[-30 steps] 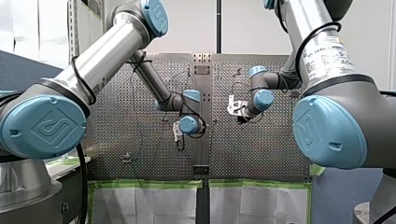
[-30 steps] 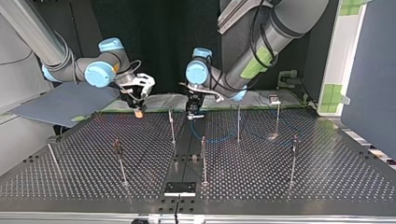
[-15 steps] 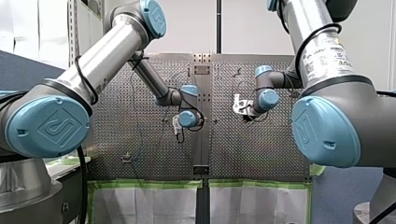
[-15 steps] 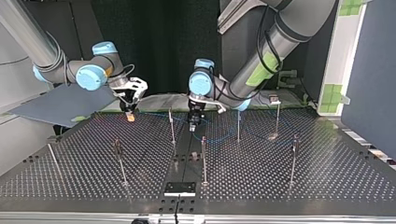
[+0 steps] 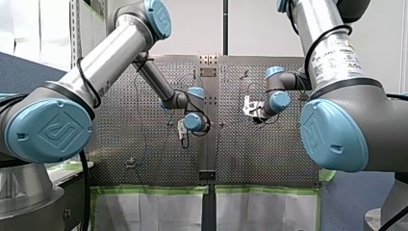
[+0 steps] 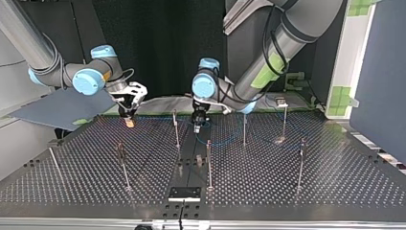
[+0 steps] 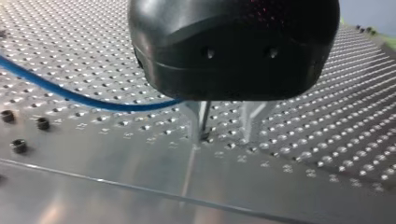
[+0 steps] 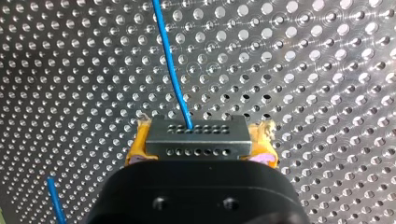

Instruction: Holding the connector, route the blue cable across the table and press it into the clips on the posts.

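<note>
Near the post (image 6: 175, 128), the connector (image 8: 195, 133) is being clamped in my right gripper (image 8: 201, 143). The blue cable (image 7: 70, 94) is being guided, ideally taut, by my slightly parted left gripper (image 7: 225, 138).

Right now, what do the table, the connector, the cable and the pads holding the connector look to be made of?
The table looks like bare metal with a shiny finish; its drilled holes catch rings of light. The connector is matte grey, either metal or moulded plastic, I cannot tell which. The blue cable has a smooth, plastic-looking jacket. The pads are yellow, probably soft rubber or foam, judging by their ragged edges.
</note>
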Controlling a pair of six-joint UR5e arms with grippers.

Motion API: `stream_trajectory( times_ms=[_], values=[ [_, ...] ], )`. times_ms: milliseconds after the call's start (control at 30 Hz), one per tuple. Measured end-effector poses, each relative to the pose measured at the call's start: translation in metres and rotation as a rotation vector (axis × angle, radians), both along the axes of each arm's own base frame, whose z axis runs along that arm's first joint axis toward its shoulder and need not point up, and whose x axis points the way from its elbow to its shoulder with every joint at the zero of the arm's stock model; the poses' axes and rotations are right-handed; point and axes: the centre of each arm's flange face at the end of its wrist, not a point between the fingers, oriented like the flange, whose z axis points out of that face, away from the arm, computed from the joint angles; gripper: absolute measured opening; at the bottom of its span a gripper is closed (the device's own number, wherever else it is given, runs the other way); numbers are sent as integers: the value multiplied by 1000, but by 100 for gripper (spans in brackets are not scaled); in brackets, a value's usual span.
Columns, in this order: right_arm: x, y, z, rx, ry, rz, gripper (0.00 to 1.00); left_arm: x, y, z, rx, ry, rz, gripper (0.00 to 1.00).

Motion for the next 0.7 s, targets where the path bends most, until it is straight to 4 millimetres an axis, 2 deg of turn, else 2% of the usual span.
stream_trajectory(
  times_ms=[200,633,700],
  values=[
    [0,0,0,-3,5,1,0,-10,-2,1,40,36,-3,100],
    [0,0,0,-4,7,3,0,-62,-26,47,96,65,-29,100],
    [0,0,0,-4,6,4,0,-69,-30,49,102,73,-29,100]
  ],
)
